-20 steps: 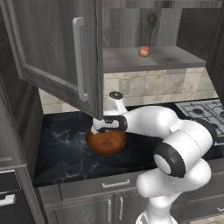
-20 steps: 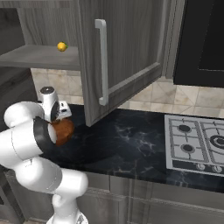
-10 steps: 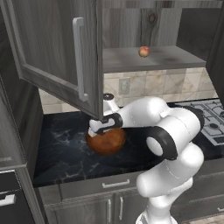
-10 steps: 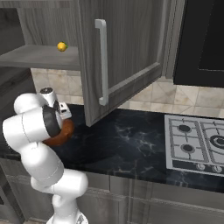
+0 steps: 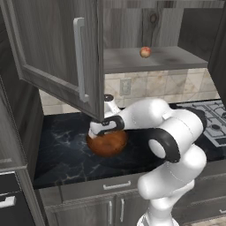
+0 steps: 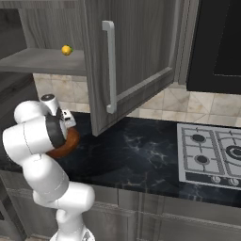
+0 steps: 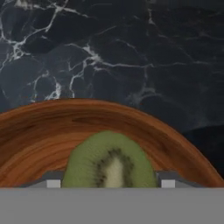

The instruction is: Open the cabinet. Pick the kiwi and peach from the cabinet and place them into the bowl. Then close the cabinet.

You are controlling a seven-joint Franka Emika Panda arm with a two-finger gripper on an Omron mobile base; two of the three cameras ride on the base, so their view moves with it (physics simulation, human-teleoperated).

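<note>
Swung lower since the earlier frame, the gripper (image 7: 108,183) sits over the bowl (image 7: 39,131) with the kiwi (image 7: 108,160) between its parted fingers.

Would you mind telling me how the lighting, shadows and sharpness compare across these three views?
Left base view: even, flat light, a soft shadow under the bowl, no glare on the cabinet. Right base view: the dark counter shows only faint sheen, and the area left of the arm is murky. Hand view: the kiwi and bowl rim look soft and slightly blurred up close.
</note>
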